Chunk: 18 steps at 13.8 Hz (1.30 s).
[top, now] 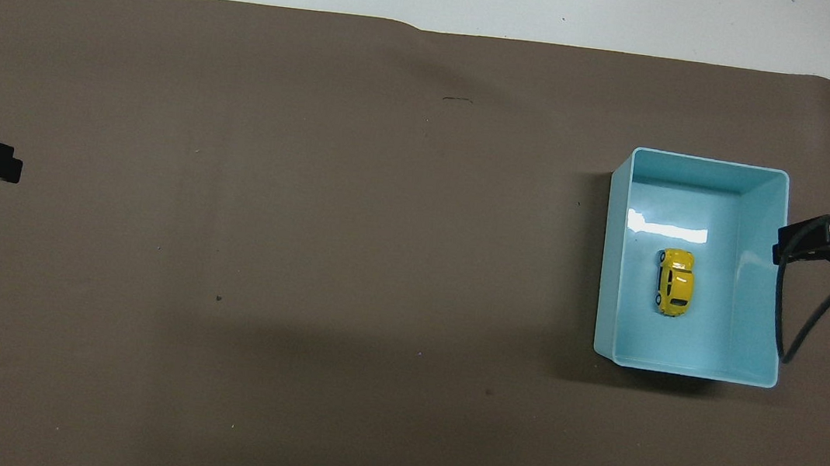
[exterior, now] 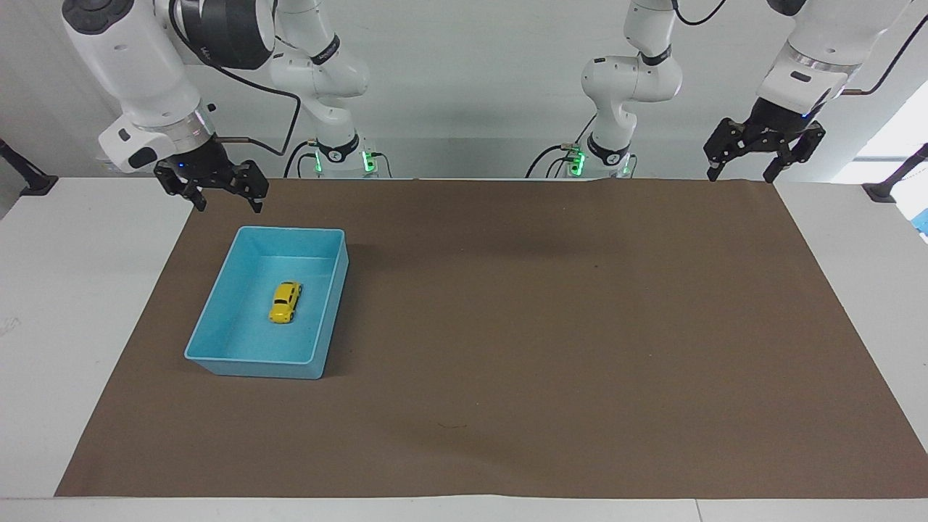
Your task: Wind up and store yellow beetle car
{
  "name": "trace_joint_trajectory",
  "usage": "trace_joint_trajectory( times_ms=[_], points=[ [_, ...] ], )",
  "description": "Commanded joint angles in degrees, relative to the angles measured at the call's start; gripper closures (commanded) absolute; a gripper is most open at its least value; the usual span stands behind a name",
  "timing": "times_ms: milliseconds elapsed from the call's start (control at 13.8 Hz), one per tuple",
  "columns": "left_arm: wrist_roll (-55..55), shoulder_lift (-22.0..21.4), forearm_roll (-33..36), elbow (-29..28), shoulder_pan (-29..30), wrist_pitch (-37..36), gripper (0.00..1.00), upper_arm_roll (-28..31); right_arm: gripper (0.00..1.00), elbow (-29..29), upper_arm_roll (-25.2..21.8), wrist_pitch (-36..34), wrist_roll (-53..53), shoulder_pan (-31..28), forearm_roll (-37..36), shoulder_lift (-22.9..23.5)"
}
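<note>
White table [exterior: 87, 290] under a brown mat [exterior: 544, 348], pale wall at the robots' end. On the mat, toward the right arm's end: blue bin [exterior: 210, 341], open-topped. Inside the bin, on its floor near the middle: yellow beetle car [exterior: 285, 302], upright on its wheels, clear of the walls. Right gripper [exterior: 226, 206] up in the air over the mat's edge just past the bin's right-hand rim, jaws spread wide, nothing held. Left gripper [exterior: 741, 174] raised well apart from the bin, over the mat's side edge at the left arm's end, jaws likewise wide apart, empty, waiting.
</note>
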Motion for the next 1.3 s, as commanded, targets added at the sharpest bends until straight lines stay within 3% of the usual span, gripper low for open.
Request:
trace_joint_trajectory(
  times_ms=[0,1228],
  points=[
    [0.0,-1.0,0.4,-0.9,0.6,-0.6,0.0,-0.3,0.0,1.1,0.3,-1.1,0.3,-0.4,0.5,-0.1],
    [0.0,-0.9,0.4,-0.9,0.6,-0.6,0.0,-0.3,0.0,0.9,0.6,-0.3,0.3,-0.4,1.0,-0.2]
  ],
)
